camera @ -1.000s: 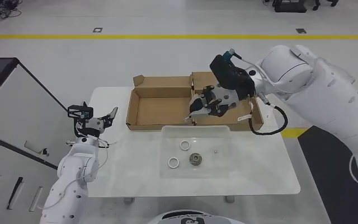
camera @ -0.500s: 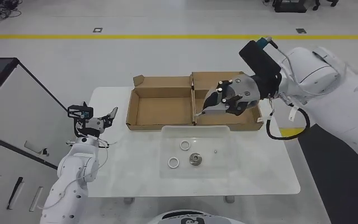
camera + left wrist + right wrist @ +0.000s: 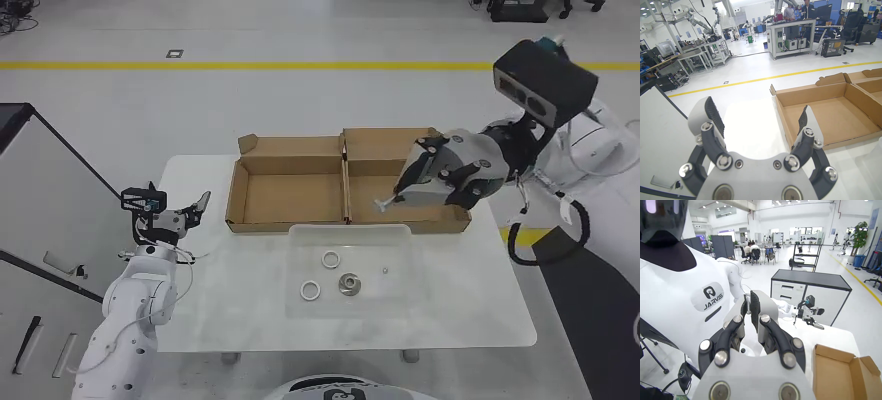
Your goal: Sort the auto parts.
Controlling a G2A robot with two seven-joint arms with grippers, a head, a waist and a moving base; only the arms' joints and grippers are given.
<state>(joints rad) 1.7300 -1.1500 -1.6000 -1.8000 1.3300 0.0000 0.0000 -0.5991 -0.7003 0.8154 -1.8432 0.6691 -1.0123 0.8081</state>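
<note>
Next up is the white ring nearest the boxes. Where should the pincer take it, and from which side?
From straight above: the white ring lies flat in the clear tray, whose walls would likely block a sideways approach. Pinch one side of its rim through the hole. Nothing touches it, so there looks to be room all round.

Overhead camera above table [image 3: 230,300]; wrist cameras close behind jaws, cardboard box [image 3: 285,195] common.
</note>
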